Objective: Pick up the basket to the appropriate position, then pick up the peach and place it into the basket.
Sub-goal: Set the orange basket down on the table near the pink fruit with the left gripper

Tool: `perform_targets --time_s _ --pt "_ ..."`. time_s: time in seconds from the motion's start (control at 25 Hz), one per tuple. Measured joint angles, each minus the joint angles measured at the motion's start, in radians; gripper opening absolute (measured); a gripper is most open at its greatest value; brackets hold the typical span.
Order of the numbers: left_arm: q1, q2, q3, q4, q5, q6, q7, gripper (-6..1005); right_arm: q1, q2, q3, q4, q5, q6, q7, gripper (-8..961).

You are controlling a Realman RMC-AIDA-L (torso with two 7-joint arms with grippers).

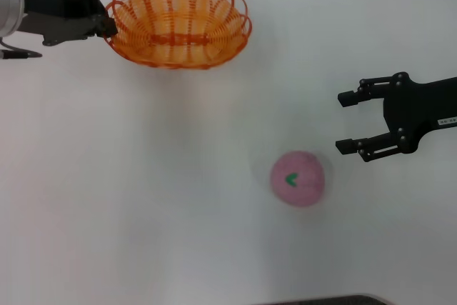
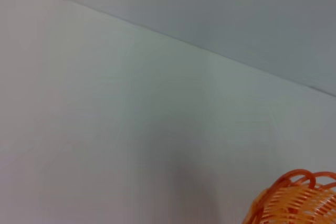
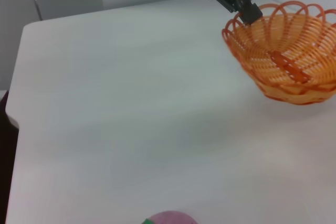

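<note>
The orange wire basket is at the far left of the white table, tilted a little. My left gripper is shut on the basket's left rim; the right wrist view shows the same grip on the basket. A bit of the basket's rim shows in the left wrist view. The pink peach with its green leaf mark lies on the table near the middle right. My right gripper is open and empty, just right of and beyond the peach. The peach's top edge shows in the right wrist view.
The white table spreads between the basket and the peach. A dark object sits at the near edge. The table's side edge and a dark gap show in the right wrist view.
</note>
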Motion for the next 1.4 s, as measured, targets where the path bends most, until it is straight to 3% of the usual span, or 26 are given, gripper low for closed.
perform_targets --time_s 0.4,0.84,1.28,1.4 --pt "0.004 0.001 -0.014 -0.083 0.007 -0.056 -0.001 43 0.003 -0.011 -0.007 -0.007 0.001 -0.011 -0.01 853" --pt "0.007 0.002 -0.001 -0.152 0.012 -0.096 -0.001 45 0.016 -0.009 -0.01 -0.035 0.0 -0.013 -0.014 854" --pt "0.009 0.009 -0.011 -0.168 0.006 -0.055 0.0 146 0.024 -0.006 -0.009 -0.035 -0.001 -0.008 -0.017 853" --pt "0.019 0.011 -0.011 -0.138 0.005 -0.03 0.001 248 0.023 -0.003 -0.009 -0.035 0.0 -0.007 -0.017 853"
